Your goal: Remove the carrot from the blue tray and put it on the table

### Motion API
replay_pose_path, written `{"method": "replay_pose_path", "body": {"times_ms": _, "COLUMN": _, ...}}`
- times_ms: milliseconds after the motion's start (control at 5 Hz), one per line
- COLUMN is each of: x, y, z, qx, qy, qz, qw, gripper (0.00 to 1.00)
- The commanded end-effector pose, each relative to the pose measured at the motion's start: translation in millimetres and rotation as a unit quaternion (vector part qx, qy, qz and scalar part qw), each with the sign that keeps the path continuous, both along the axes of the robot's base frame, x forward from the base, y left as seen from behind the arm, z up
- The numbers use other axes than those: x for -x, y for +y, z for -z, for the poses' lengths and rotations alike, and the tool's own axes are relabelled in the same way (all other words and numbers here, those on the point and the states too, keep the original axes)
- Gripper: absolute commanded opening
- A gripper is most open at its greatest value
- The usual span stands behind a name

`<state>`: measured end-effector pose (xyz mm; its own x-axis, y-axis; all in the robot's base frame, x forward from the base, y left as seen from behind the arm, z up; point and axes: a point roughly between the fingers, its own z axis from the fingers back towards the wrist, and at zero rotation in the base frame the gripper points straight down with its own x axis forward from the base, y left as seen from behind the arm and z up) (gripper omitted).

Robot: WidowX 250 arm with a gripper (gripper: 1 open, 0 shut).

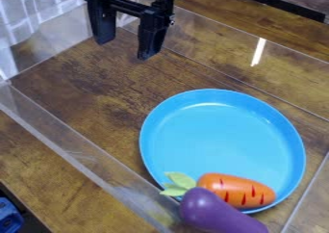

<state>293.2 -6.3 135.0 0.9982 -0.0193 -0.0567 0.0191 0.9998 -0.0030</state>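
Your gripper (126,37) hangs over the far part of the table (77,92), near its far left corner, pointing straight down. Its two dark fingers (152,39) stand apart, with clear space between them, and they hold nothing. You can see no contact with the wood below; the tips look to be above the surface, though from this angle you cannot tell how high.

The carrot (237,190) is well apart from your gripper, toward the near right corner of the table. It lies on its side in the tray (218,131), at the tray's near edge, with the orange body pointing right and the light green top (180,182) pointing left, over the tray's near left rim. Red lines cross its body.

The tray itself is a round blue plate with a shallow rim, sitting flat on the table's near right part. Most of its floor is bare; only the carrot rests in it, at the near side.

Just in front of the carrot, an eggplant (216,213) lies touching or almost touching it, glossy and purple. It overlaps the tray's near rim; whether it sits inside the tray or on the table you cannot tell from here.

Clear walls (64,145) run along the table's edges, one crossing the near left side.
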Motion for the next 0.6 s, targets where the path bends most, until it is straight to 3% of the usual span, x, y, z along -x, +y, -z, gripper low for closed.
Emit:
{"method": "replay_pose_path", "body": {"times_ms": 0, "x": 7.9, "y": -5, "z": 3.0, "qx": 0.001, "qy": 0.008, "qz": 0.022, "qw": 0.9997, "gripper": 1.0}}
{"method": "replay_pose_path", "body": {"times_ms": 200, "x": 16.8, "y": -27, "z": 7.3, "qx": 0.003, "qy": 0.012, "qz": 0.099, "qw": 0.995, "gripper": 1.0}}
{"method": "replay_pose_path", "body": {"times_ms": 400, "x": 19.8, "y": -59, "z": 16.1, "qx": 0.002, "qy": 0.009, "qz": 0.165, "qw": 0.9863, "gripper": 1.0}}
